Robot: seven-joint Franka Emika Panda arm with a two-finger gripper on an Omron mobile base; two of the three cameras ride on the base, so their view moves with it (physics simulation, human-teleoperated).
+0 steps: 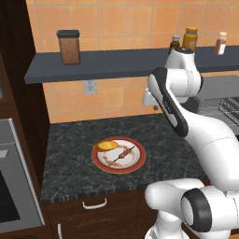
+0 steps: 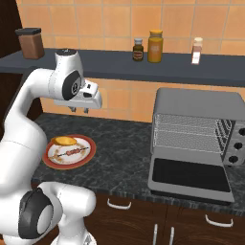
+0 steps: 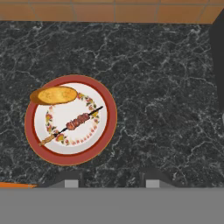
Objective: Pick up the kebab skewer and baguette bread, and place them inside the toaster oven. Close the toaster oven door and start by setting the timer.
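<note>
A red-rimmed plate (image 3: 109, 131) lies on the dark stone counter. The kebab skewer (image 3: 76, 121) rests slantwise across its middle, and the baguette bread (image 3: 54, 95) lies on its far-left rim. My gripper (image 3: 110, 181) hangs well above the counter, to the right of the plate, fingers apart and holding nothing. The base views show the same plate (image 1: 100, 163) (image 2: 88, 153), skewer (image 1: 125, 153) (image 2: 72, 152), baguette (image 1: 107, 145) (image 2: 64, 141) and gripper (image 1: 155, 107) (image 2: 79, 110). Further right stands the toaster oven (image 2: 196, 103) (image 1: 219, 93), wire racks exposed, with its door (image 2: 189, 178) folded down flat.
A dark wall shelf (image 2: 143, 69) above the counter carries a brown canister (image 1: 69, 46) and a few spice jars (image 2: 155, 46). The steel built-in oven (image 1: 14, 186) stands at the far left. Wooden drawers (image 1: 93, 205) sit under the counter edge, and a wall outlet (image 1: 90, 86) is behind the plate.
</note>
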